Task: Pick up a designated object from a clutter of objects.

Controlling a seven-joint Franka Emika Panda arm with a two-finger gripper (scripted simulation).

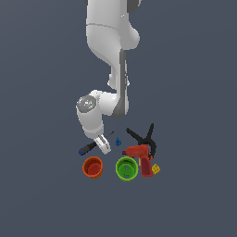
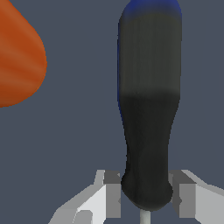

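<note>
Screwdriver [image 2: 148,109] handle lies between the jaws, beside the orange cup [image 2: 17,57].

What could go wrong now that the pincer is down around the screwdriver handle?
The pincer straddles the screwdriver at the handle's shaft end, fingers apparently not yet touching. Gripped that far off-centre, the long handle may tilt or slip on lifting. The orange cup sits close by, so a swinging handle could knock it.

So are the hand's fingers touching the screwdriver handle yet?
Cannot tell. In the wrist view the fingers flank the screwdriver handle's end very closely, but neither contact nor a gap shows plainly; the exterior view is too coarse.
</note>
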